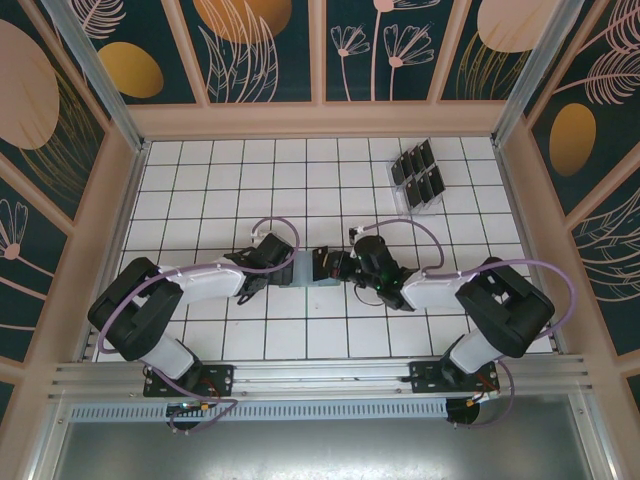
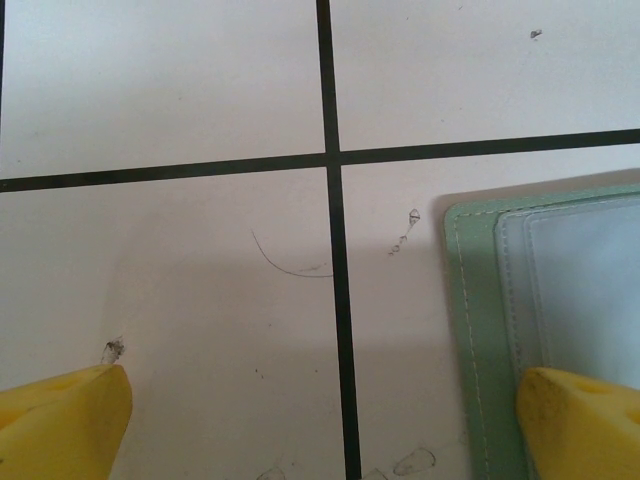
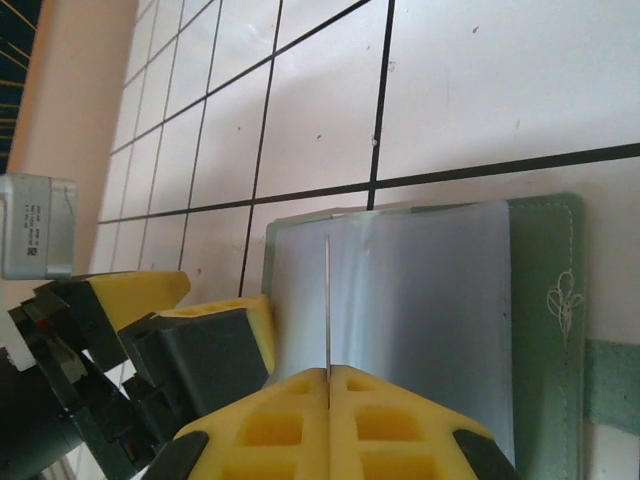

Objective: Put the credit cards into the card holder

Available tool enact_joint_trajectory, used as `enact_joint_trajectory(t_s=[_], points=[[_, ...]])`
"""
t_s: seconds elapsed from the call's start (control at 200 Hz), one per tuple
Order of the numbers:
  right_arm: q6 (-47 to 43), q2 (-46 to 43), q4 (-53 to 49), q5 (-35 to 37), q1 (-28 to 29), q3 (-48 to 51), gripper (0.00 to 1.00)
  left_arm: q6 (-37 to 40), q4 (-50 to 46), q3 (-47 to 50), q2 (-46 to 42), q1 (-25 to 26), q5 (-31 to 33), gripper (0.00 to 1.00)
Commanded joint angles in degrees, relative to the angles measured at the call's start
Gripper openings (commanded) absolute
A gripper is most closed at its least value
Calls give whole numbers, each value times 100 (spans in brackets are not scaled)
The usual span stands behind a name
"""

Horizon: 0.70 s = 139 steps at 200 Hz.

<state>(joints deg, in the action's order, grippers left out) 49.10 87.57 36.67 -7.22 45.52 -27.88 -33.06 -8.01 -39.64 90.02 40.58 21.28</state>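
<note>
The sage-green card holder [image 3: 545, 300] lies open on the tiled floor at the middle [image 1: 303, 272], its greyish inner pocket [image 3: 420, 300] facing up. My right gripper [image 3: 329, 375] is shut on a thin credit card [image 3: 328, 290], seen edge-on and standing upright over the pocket's left part. My left gripper [image 2: 320, 430] is open wide. Its right finger [image 2: 585, 425] rests on a corner of the card holder [image 2: 485, 330], and its left finger [image 2: 60, 425] is over bare tile. In the top view the two grippers meet over the holder, left [image 1: 283, 266] and right [image 1: 338, 266].
A clear slotted rack [image 1: 420, 175] with several dark cards stands at the back right. A wooden frame [image 1: 320, 120] walls the white tiled floor at the back, left and right. Both arms' cables loop above the centre.
</note>
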Motion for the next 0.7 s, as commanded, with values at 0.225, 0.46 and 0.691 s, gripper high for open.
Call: enact_joint_trajectory(t_s=[0.225, 0.46, 0.691], points=[[355, 345, 1343, -29, -17, 194, 0, -23, -280, 158, 174, -2, 81, 99], [497, 617, 1761, -42, -17, 282, 0, -25, -280, 158, 178, 2, 85, 98], [600, 902, 2049, -71, -17, 340, 0, -17, -280, 149, 166, 0, 70, 99]])
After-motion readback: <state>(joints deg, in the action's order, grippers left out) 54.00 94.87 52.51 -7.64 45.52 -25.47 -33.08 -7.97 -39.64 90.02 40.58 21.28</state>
